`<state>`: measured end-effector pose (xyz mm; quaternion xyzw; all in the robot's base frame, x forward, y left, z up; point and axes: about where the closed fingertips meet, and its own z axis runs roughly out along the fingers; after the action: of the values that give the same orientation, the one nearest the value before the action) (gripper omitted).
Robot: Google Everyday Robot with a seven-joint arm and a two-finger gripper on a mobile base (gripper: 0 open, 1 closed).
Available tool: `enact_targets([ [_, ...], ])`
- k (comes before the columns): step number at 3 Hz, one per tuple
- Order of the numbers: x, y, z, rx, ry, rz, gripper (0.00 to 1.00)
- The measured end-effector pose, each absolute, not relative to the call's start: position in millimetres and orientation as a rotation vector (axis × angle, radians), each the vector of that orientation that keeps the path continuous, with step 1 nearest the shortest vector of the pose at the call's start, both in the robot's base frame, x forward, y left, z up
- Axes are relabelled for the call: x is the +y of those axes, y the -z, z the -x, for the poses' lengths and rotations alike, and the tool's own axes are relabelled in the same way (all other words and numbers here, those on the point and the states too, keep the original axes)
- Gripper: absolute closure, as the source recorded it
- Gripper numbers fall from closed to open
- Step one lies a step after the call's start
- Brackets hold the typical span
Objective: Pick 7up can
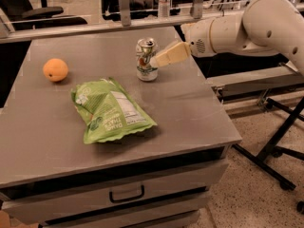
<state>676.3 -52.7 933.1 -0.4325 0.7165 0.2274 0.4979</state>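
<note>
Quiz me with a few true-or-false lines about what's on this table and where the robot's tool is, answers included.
1. The 7up can stands upright on the table. True.
2. The orange and the green snack bag do not touch. True.
3. The tool is above the orange. False: it is close beside the can, on the can's right in the picture.
4. The can rests on the bag. False: bare table shows between them.
</note>
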Motion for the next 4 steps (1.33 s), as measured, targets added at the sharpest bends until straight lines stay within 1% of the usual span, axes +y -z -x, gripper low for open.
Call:
enact_targets([
  [2, -16, -912, -697, 1.732, -0.592, 1.009, 0.0],
  [3, -6, -905, -698, 1.727, -0.607, 0.989, 0.26],
  [4, -5, -910, -698, 1.703, -0.601, 0.982, 0.49],
])
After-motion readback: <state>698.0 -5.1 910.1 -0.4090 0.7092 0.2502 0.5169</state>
